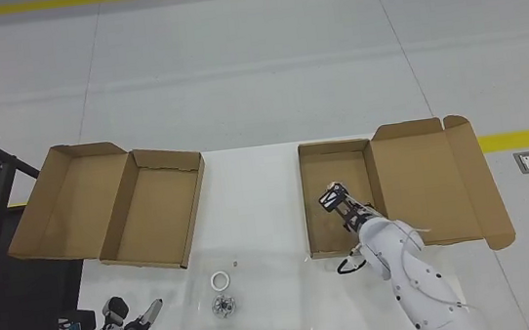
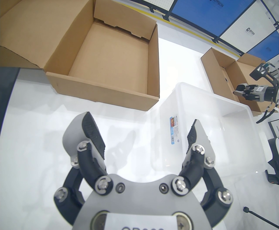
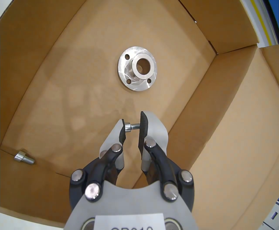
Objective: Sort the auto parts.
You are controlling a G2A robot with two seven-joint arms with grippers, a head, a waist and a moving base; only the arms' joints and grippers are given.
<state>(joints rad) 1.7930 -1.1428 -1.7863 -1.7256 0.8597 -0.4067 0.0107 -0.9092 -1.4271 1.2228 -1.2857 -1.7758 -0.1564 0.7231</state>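
Observation:
My right gripper [image 3: 133,123] is shut on a small silver bolt [image 3: 132,126], held crosswise between the fingertips above the floor of the right cardboard box [image 3: 65,87]. A round metal flange [image 3: 137,69] lies on the box floor just beyond the fingertips, and a second bolt [image 3: 24,158] rests in a corner. In the top view this gripper [image 1: 335,199] hangs inside the right box [image 1: 324,242]. My left gripper [image 2: 141,128] is open with nothing in it, above the white table near its front left [image 1: 149,314].
An open left cardboard box [image 1: 153,217] has a bare floor [image 2: 109,56]. Between the boxes, near the front, stands a clear plastic bin [image 1: 290,304] holding a white ring [image 1: 221,280] and a dark toothed part [image 1: 224,307]. Both box lids lie folded outward.

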